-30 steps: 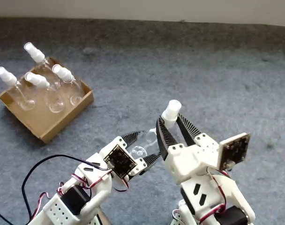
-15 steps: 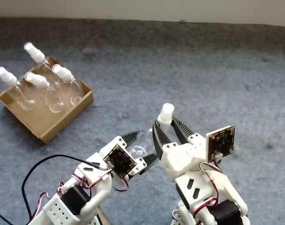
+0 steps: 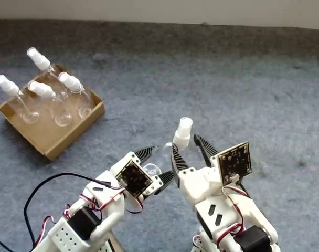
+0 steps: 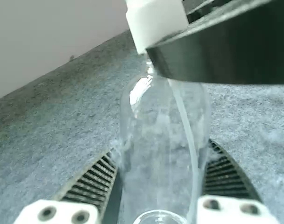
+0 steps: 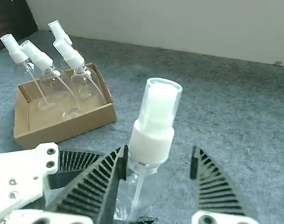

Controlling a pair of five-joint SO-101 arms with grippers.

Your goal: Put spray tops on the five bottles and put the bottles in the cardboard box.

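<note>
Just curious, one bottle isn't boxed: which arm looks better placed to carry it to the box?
Probably left: its fingers clamp the bottle, and the box lies on its side. The right arm's fingers stand open around the spray top.

Grey carpeted tabletop [image 3: 254,79], pale wall [image 3: 201,10] along its far edge

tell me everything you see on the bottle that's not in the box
Clear bottle, plastic by its look, rounded body, seemingly empty. A white spray top under a clear cap sits on its neck; a thin dip tube runs down inside. It is held spray end up over the carpet, apart from the cardboard box. The left gripper is shut on its body, a ribbed finger on each side. The right gripper is open around the spray top, one finger by its collar, the other clear.
</note>
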